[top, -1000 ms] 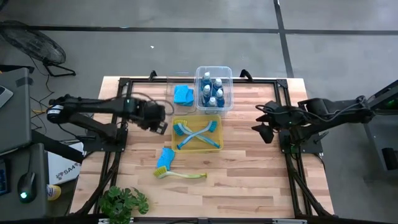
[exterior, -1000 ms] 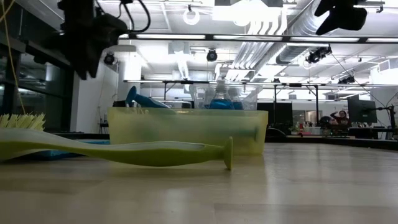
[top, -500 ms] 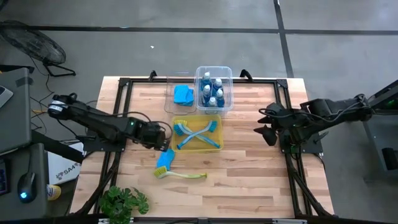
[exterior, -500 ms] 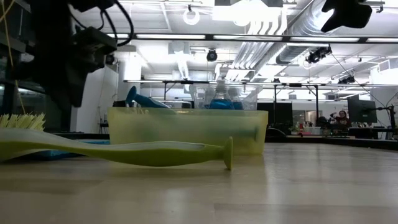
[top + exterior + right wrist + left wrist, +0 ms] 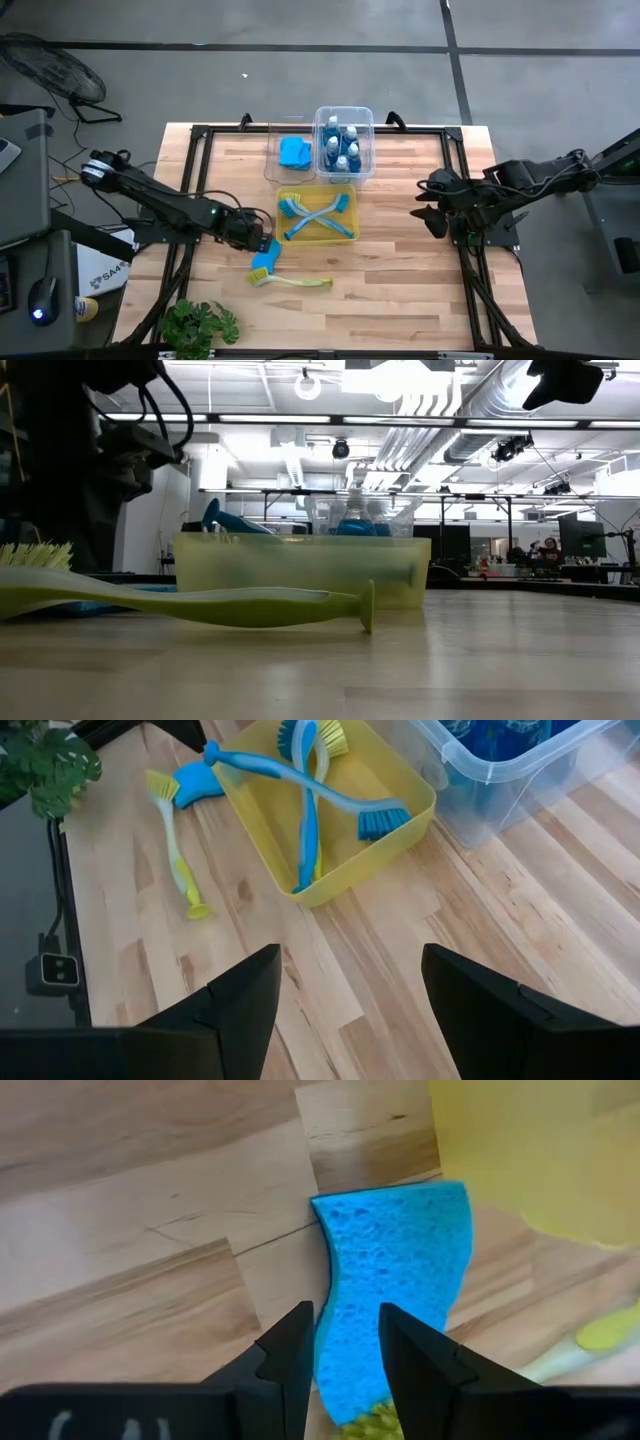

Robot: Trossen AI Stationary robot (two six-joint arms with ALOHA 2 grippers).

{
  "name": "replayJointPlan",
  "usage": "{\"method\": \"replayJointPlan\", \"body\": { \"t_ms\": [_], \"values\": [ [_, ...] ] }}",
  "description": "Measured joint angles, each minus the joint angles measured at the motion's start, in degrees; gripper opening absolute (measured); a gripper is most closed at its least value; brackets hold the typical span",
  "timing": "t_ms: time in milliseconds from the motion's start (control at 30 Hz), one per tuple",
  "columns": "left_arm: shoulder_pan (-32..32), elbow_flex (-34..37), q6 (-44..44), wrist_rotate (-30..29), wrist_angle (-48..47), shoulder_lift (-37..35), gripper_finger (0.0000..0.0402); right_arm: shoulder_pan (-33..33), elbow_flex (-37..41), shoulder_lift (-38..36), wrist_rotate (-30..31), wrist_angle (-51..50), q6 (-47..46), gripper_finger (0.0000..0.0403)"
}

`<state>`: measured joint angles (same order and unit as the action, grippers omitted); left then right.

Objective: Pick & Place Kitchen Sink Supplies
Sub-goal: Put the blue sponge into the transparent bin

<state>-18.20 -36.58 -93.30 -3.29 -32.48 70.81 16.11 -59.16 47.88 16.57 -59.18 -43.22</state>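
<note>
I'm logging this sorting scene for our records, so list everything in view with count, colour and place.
Sponge on table: one, blue, on the wood beside the yellow bin, one end under the loose brush's head.
Sponge in bin: one, blue, in a clear bin at the table's far side.
Bottles: several, blue liquid, white caps, in the clear tub.
Brushes in bin: three, two crossed blue ones and a yellow-green one, in the yellow bin.
Loose brush: one, yellow-green, on the table.
Plant: one, green, near table edge.
Left gripper: fingers above the table sponge.
Right gripper: open, above the table's right side.
</note>
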Motion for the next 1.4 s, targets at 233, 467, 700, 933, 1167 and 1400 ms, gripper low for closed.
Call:
{"method": "replayJointPlan", "body": {
  "t_ms": [233,467,700,933,1167,1400],
  "values": [
    [0.15,0.00,0.04,1.13,3.51,4.31,0.0113,0.08,-0.01,0.00,0.01,0.01,-0.16,0.0236],
    [0.15,0.00,0.41,2.72,6.12,8.52,0.0113,0.08,-0.01,0.02,0.01,-0.06,-0.24,0.0236],
    [0.15,-0.24,1.55,2.95,7.25,11.29,0.0108,0.08,0.01,0.02,0.01,-0.12,-0.26,0.0236],
    [0.15,-0.20,1.55,3.20,6.83,11.74,0.0044,0.08,0.00,0.02,0.01,-0.17,-0.26,0.0236],
    [0.17,-0.20,1.07,3.82,7.11,11.80,0.0006,0.08,0.00,0.02,0.01,-0.17,-0.25,0.0236],
    [0.17,-0.63,0.24,3.87,6.61,11.85,0.0001,0.08,0.00,0.02,0.01,-0.17,0.23,0.0236]
  ]
}}
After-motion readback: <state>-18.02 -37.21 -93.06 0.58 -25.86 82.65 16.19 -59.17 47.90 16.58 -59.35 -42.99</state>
